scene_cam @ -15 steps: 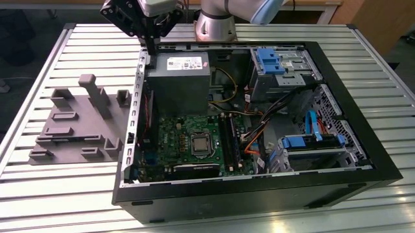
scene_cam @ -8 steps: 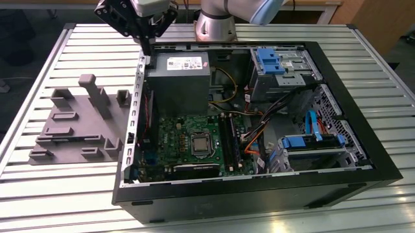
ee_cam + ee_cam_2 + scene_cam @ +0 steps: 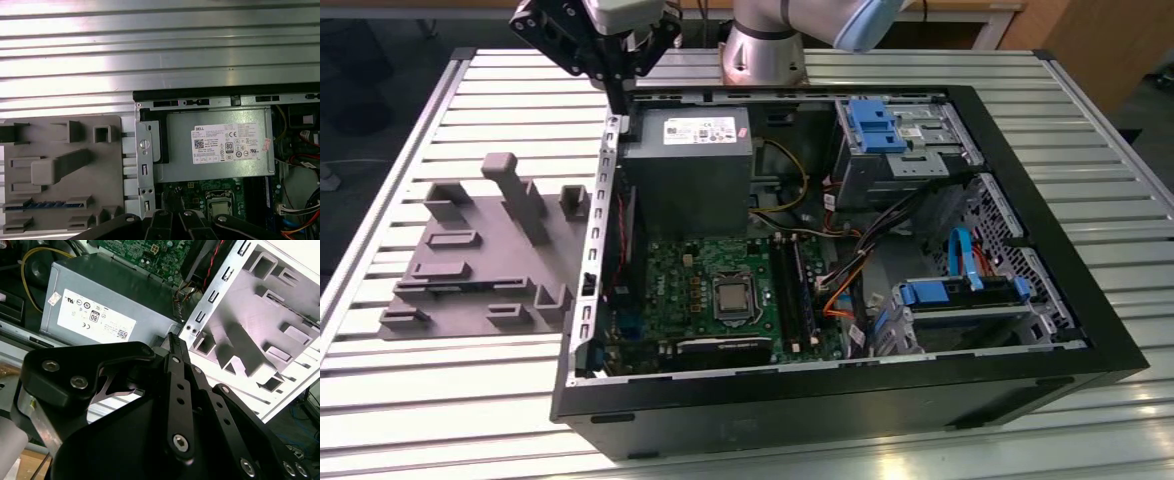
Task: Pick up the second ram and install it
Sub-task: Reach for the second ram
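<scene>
The gripper hung high over a corner of the open computer case, just above the grey power box. Its fingers looked pressed together, with nothing between them. The second ram lay in a slot of the grey holder, which sat on the table beside the case, on the exterior view's left. In the first wrist view the ram showed as a thin blue strip. The gripper was not over it yet. I think the job here was to reach the ram. To do that well, the fingers had to open first, line up across the thin strip, and come straight down over its middle. A soft, even squeeze on its flat sides seemed best, since the holder walls stood close to it.
</scene>
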Motion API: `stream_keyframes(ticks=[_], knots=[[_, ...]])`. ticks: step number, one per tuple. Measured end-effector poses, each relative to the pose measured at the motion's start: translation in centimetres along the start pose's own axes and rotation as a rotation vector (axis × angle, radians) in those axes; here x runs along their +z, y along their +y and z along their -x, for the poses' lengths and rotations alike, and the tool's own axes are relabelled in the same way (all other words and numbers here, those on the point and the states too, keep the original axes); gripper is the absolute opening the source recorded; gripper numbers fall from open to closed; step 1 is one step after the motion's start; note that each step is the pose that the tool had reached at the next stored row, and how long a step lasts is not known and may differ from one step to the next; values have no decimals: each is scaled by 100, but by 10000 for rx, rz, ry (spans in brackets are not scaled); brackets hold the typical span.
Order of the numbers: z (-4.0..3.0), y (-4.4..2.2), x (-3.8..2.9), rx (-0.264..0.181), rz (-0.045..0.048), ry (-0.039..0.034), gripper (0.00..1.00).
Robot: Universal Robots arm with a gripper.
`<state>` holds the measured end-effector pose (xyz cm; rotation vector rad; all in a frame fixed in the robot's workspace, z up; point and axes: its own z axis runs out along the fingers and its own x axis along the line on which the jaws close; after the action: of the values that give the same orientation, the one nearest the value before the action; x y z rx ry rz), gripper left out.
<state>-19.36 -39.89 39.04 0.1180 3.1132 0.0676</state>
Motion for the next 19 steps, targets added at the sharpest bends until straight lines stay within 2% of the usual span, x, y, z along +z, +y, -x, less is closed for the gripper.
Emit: stream_keyframes(ticks=[15, 19], knots=[[-116, -9, -3, 1, 0, -1, 11], [-124, -9, -3, 0, 1, 0, 11]])
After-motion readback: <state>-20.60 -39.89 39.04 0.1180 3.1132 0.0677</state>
